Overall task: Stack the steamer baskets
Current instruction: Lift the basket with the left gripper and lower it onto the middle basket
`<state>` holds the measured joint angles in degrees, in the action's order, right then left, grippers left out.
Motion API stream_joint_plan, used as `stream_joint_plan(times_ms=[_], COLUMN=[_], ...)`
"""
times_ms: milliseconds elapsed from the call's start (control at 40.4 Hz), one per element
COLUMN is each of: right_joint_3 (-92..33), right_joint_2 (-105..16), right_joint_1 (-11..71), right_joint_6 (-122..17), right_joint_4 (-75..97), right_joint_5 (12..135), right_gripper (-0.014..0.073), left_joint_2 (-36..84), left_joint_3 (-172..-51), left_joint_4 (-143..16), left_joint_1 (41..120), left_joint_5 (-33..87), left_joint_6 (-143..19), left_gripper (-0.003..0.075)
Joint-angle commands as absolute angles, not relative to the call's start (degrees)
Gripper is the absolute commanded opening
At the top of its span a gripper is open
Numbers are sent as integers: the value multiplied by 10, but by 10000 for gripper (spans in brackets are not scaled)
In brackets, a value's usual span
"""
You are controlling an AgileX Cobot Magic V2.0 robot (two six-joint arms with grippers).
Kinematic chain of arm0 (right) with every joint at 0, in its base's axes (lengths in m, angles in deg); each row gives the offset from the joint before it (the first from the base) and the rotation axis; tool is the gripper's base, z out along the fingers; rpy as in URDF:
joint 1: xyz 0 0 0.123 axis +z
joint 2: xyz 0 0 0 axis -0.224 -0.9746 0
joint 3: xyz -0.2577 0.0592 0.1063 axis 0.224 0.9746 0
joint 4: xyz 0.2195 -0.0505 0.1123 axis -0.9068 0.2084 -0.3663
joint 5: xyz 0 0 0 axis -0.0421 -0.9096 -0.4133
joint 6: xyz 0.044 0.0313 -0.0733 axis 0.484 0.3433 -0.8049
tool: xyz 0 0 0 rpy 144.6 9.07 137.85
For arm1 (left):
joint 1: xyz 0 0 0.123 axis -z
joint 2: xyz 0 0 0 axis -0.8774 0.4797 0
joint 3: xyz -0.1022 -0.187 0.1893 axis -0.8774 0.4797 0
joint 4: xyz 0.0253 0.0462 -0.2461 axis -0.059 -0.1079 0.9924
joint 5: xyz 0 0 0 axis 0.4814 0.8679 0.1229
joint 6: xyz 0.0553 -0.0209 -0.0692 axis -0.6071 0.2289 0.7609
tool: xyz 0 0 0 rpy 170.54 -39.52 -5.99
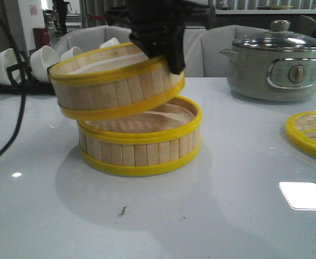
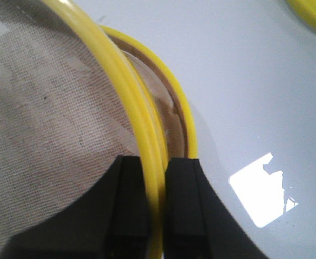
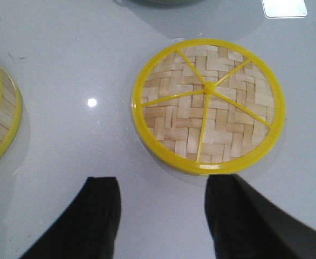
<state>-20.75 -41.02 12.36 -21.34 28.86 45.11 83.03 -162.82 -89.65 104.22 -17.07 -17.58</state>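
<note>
A lower steamer basket (image 1: 142, 148) stands on the white table. My left gripper (image 1: 171, 56) is shut on the right rim of an upper steamer basket (image 1: 112, 86) and holds it tilted just above the lower one, shifted left. In the left wrist view my gripper (image 2: 157, 181) pinches the yellow rim (image 2: 142, 129), with the white liner (image 2: 45, 108) inside it. The woven yellow-rimmed lid (image 3: 207, 105) lies flat on the table at the right (image 1: 311, 134). My right gripper (image 3: 160, 202) is open and empty over the table, just short of the lid.
A grey-green electric pot with a glass lid (image 1: 279, 62) stands at the back right. White ceramic bowls (image 1: 42, 59) sit in a rack at the back left. A black cable (image 1: 18, 108) hangs at the left. Grey chairs stand behind the table.
</note>
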Motion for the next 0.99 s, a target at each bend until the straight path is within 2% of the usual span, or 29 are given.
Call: stream_joint_plan(times_ms=[0, 965], right_joint_3=[-228, -228], right_joint_2=[-405, -405], right_joint_1=[124, 124], right_joint_6=[-215, -215], right_joint_4=[292, 292], right_joint_5=[493, 494], right_gripper=[465, 465], left_joint_2=[811, 842], left_joint_3=[-1650, -1650], left_joint_4=[-913, -890], left_joint_1=[1057, 1067], left_joint_5=[-132, -105], left_joint_6=[-182, -183], left_gripper=[88, 95])
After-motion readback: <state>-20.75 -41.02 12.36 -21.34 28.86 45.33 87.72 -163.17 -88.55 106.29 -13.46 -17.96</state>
